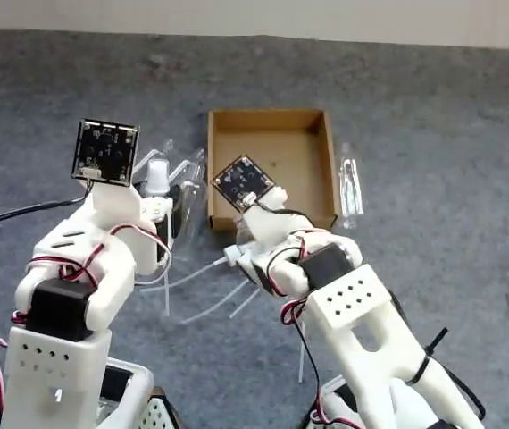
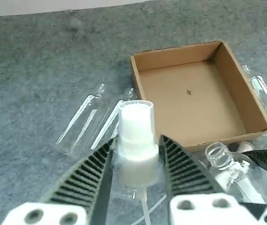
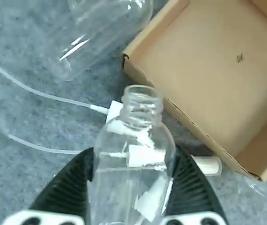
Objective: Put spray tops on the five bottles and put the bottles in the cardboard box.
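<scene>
My left gripper (image 2: pixel 137 161) is shut on a white spray top (image 2: pixel 136 140), held upright with its dip tube hanging below; the same top (image 1: pixel 157 175) appears left of the cardboard box (image 1: pixel 220 124). My right gripper (image 3: pixel 132 178) is shut on a clear bottle (image 3: pixel 132 154) with an open neck, near the box's front left corner (image 3: pixel 138 70). That bottle's neck (image 2: pixel 218 156) also appears close to the held top. Clear bottles (image 2: pixel 84 119) lie on the carpet left of the box. Another clear bottle (image 1: pixel 350 186) lies right of it. The box (image 2: pixel 260 117) holds nothing.
Loose spray tops with long thin tubes (image 1: pixel 205 273) lie on the grey carpet between the arms. One white top (image 3: pixel 207 165) rests against the box's front wall. Open carpet stretches beyond the box and to the far right.
</scene>
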You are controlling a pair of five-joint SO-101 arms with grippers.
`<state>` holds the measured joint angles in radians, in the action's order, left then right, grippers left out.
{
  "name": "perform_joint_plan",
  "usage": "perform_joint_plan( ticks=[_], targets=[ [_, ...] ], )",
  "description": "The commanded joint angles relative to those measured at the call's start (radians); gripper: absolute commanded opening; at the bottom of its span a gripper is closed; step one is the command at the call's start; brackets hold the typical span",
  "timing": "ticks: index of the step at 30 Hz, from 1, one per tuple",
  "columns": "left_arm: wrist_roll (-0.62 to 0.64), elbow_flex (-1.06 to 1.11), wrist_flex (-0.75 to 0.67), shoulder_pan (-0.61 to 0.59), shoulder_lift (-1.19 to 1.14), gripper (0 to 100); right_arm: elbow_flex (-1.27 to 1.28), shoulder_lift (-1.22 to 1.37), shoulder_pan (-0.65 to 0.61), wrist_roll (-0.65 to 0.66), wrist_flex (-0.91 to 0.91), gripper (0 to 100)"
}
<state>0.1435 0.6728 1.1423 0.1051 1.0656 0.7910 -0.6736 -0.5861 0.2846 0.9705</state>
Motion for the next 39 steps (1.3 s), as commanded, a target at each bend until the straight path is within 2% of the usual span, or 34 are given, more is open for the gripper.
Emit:
perform_joint_plan(
  ticks=[1, 5, 11, 21, 30, 34, 39],
  targets=[
    [0.012, -0.004, -0.02, -0.028, 0.016, 0, -0.007, -0.036, -0.012, -0.005, -0.012, 0.4],
    [0.012, -0.004, -0.021, -0.025, 0.016, 0, -0.008, -0.033, -0.019, -0.008, -0.015, 0.4],
    [0.012, -0.004, -0.017, -0.024, 0.016, 0, -0.008, -0.036, -0.105, -0.009, -0.03, 0.4],
    [0.012, -0.004, -0.018, -0.028, 0.016, 0, 0.12, -0.036, -0.136, -0.011, -0.298, 0.4],
    [0.014, -0.013, -0.043, -0.031, 0.018, 0, 0.15, -0.038, -0.162, -0.011, -0.4, 0.4],
    [0.103, -0.007, -0.126, -0.096, 0.018, 0, 0.168, -0.038, -0.225, -0.011, -0.398, 0.4],
    [0.233, 0.019, -0.216, -0.249, 0.016, 0, 0.189, -0.038, -0.269, -0.009, -0.4, 0.4]
  ],
)
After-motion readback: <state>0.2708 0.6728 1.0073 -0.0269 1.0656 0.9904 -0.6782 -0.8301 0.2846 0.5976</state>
